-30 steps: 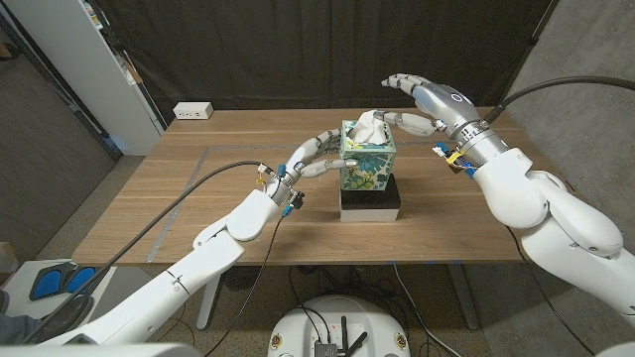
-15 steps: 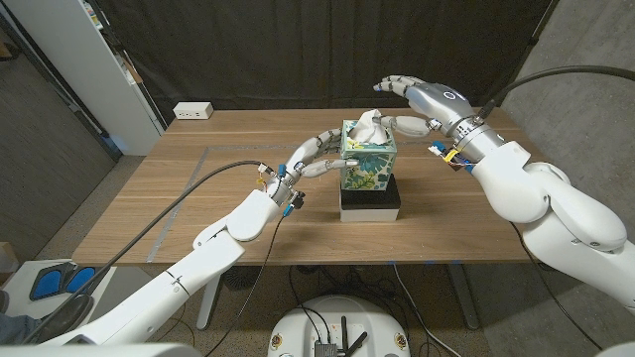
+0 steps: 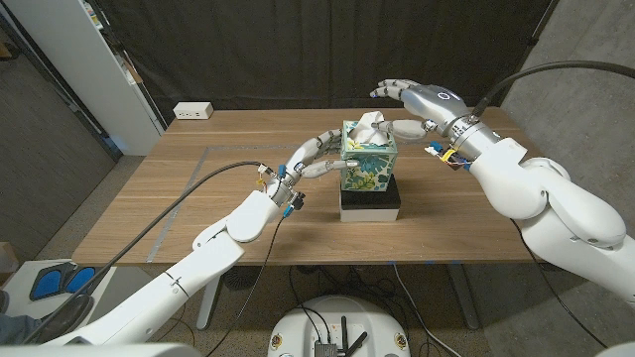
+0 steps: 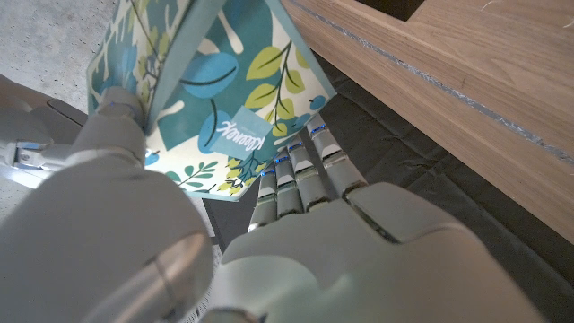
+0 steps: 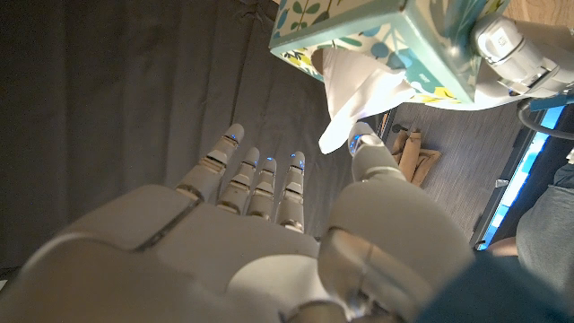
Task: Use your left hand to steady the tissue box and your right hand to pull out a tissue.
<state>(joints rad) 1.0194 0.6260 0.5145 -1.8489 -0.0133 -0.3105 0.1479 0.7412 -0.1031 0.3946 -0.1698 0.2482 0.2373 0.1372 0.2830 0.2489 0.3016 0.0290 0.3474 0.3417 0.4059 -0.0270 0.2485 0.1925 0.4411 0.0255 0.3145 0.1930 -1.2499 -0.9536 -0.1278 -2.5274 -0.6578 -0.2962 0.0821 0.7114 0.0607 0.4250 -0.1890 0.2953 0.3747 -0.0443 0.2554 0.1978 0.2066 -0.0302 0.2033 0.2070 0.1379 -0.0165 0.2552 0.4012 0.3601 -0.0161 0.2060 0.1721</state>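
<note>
Tissue box: on black-and-white stand, mid-desk | Left hand: fingers pressed against box side, thumb round its corner | Right hand: over box, fingers spread, thumb just beside tissue, nothing pinched | Risk: pinching only the tissue's tip may tear it; upward tug may lift box if left hold slips.
</note>
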